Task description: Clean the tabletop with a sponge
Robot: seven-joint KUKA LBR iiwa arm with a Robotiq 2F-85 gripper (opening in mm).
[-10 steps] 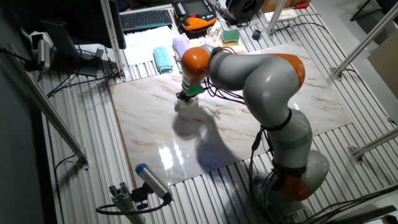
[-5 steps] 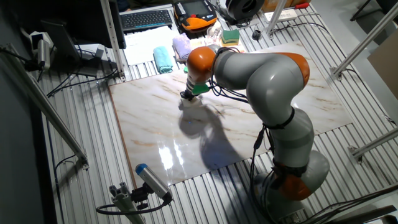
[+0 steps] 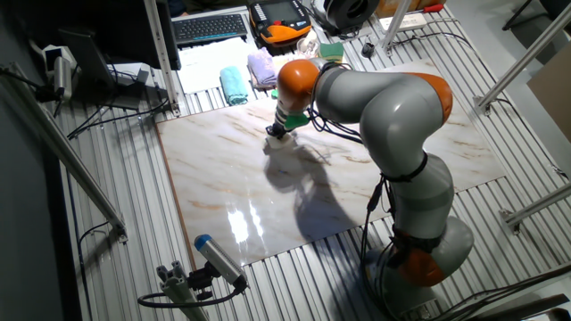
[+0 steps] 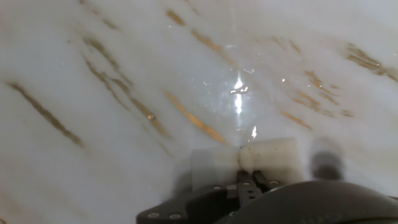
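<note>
While the jaws pinch the sponge [image 4: 261, 157] flat against the tabletop [image 3: 214, 169] (far edge, near centre), maintain even downward pressure and wipe in overlapping strokes toward the near side.

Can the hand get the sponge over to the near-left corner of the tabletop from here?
Probably yes: the hand grips the sponge on the tabletop, and nothing lies on the slab between them.

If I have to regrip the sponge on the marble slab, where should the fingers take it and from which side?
Take the sponge across its short width at the middle, coming straight down from above. It is a low rectangular block lying flat on the tabletop, so only its long side faces offer grip. The gripper already pinches it there.
</note>
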